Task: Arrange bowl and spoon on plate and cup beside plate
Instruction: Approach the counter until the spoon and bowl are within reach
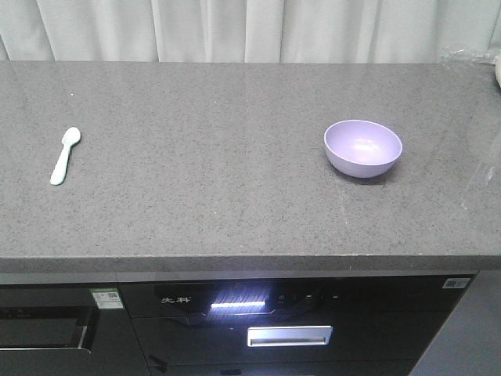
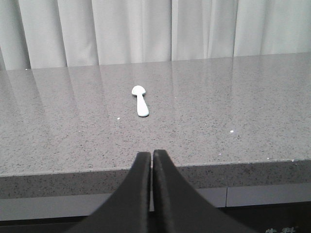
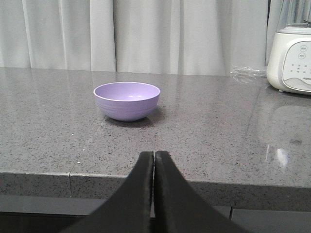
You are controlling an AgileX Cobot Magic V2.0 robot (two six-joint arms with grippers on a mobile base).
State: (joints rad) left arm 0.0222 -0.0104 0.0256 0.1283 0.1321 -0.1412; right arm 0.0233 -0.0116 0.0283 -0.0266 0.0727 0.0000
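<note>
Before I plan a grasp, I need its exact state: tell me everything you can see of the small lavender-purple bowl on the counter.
The small round lavender-purple bowl looks like smooth, plain plastic, with a thin rim and curved wall narrowing to a small base. It is empty and upright, opening upward, standing right of centre on the grey speckled stone countertop. Only the countertop touches it.

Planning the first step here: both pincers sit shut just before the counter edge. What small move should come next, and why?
Probably open the right pincer and ease it forward toward the bowl. Its jaws are shut, and the bowl stands upright almost straight ahead of it on the counter, with nothing touching or blocking it.
</note>
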